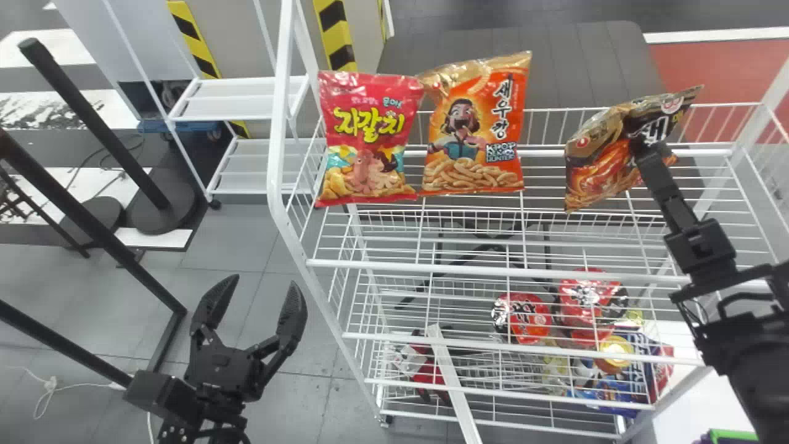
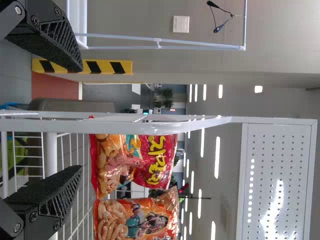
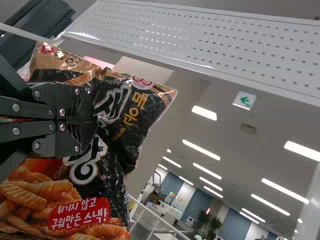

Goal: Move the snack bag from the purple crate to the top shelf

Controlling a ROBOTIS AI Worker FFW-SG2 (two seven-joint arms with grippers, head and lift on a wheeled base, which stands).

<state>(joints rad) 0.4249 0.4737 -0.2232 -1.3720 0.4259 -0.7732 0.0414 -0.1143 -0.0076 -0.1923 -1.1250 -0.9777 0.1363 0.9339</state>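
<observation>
The black, gold and orange foil snack bag [image 1: 601, 166] is at the right part of the top shelf [image 1: 493, 269], tilted and creased; whether its lower edge touches the wire, I cannot tell. The right gripper [image 1: 652, 154] has it pinched, its fingers [image 3: 75, 142] clenched on the black part of the packet and the foil puckering around them. Its arm comes in past the shelf's right-hand side. A wide gap divides the held bag from an orange and gold foil snack bag [image 1: 474, 132], and some room also lies between it and the shelf's right end. The orange packet stands upright beside a red foil snack bag [image 1: 370, 139], their upper edges meeting, with the red one close to the left end. Both are set back from the front rail, wire mesh running out before them. The white wire rack [image 1: 282, 123] carries red-lidded packages [image 1: 524, 317] lower down, below the top shelf. Outside its left end, well apart from the held bag, is the left gripper [image 1: 264, 285], released, its fingers spread wide around nothing, over grey floor tiles [image 1: 317, 357]. Farther left stand slim black posts [image 1: 92, 114].
</observation>
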